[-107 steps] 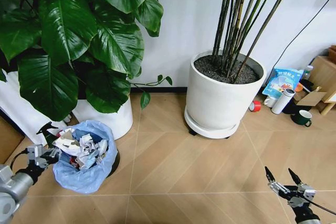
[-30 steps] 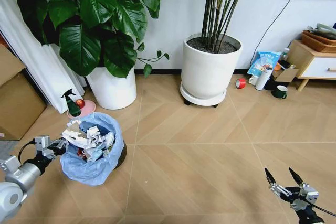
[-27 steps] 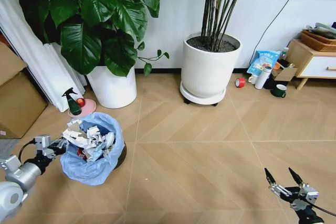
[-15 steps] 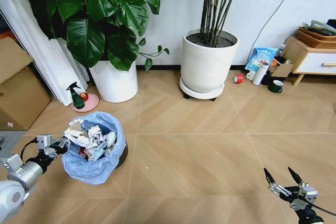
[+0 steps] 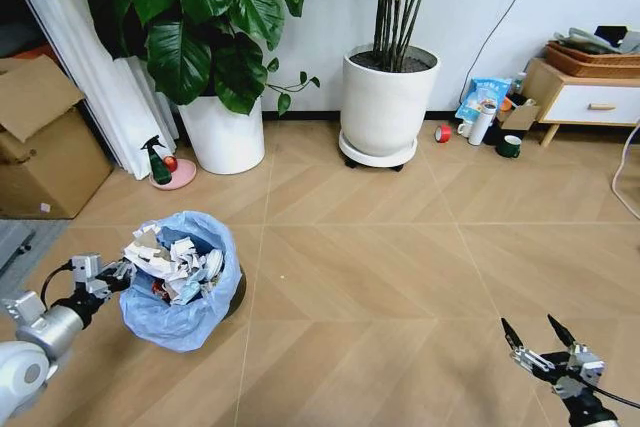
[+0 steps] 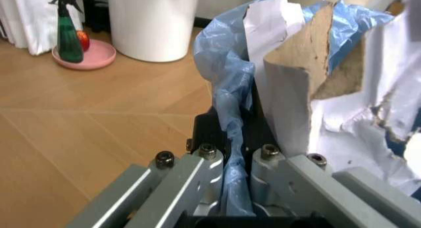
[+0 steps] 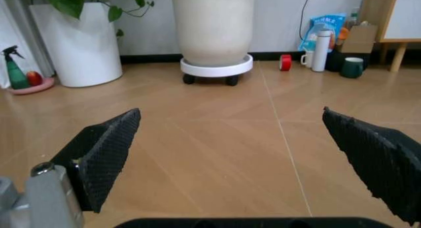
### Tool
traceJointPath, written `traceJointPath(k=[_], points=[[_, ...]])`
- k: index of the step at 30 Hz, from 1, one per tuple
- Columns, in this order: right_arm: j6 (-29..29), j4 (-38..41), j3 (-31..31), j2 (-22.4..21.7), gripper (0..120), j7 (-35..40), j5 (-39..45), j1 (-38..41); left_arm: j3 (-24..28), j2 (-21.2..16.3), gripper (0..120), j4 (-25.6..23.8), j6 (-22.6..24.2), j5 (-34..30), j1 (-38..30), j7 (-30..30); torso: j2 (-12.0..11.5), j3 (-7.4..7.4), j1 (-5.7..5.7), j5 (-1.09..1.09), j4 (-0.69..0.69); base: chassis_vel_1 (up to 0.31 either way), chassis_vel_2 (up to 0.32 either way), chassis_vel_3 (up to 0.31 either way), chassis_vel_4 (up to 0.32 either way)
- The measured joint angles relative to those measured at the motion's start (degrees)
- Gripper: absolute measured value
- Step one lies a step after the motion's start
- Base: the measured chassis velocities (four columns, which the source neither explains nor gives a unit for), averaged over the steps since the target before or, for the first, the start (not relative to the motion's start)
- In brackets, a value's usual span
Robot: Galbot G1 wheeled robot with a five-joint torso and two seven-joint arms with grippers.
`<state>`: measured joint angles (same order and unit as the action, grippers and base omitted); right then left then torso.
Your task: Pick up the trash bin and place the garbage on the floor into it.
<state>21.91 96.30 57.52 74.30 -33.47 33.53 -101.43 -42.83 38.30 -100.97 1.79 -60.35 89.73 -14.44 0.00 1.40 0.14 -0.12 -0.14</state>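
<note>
The trash bin (image 5: 190,297), black with a crinkly light-blue bag, is carried by my left gripper at lower left. It is heaped with garbage (image 5: 168,257), mostly crumpled white paper and torn card. My left gripper (image 5: 103,278) is at the bin's left side, shut on its rim. In the left wrist view the fingers (image 6: 204,176) clamp the blue bag (image 6: 227,90) over the rim, with paper (image 6: 342,134) beside them. My right gripper (image 5: 538,339) hovers open over bare floor at lower right. Its black pads (image 7: 108,151) stand wide apart. A tiny white speck (image 5: 281,275) lies right of the bin.
Two big white plant pots (image 5: 225,137) (image 5: 385,107) stand by the back wall. A green spray bottle (image 5: 158,161) sits on a pink saucer, with a cardboard box (image 5: 45,137) at far left. A white bottle (image 5: 483,124), mug, red tape roll and wooden cabinet (image 5: 580,97) are at back right.
The whole picture has drawn back and shows more of the room, so the camera moved. The left gripper still holds the bin's rim and the right gripper stays open.
</note>
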Motion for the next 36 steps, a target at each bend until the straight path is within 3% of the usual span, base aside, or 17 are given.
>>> traceJointPath(k=[36], points=[[0.23,0.63,0.06,-0.66,100,-0.83,0.10,0.07,-1.01,-0.27,0,-0.58,0.11,-0.32,0.47,0.26,0.00,0.00,0.01,0.01,0.00,0.228,-0.151,-0.222,0.150]])
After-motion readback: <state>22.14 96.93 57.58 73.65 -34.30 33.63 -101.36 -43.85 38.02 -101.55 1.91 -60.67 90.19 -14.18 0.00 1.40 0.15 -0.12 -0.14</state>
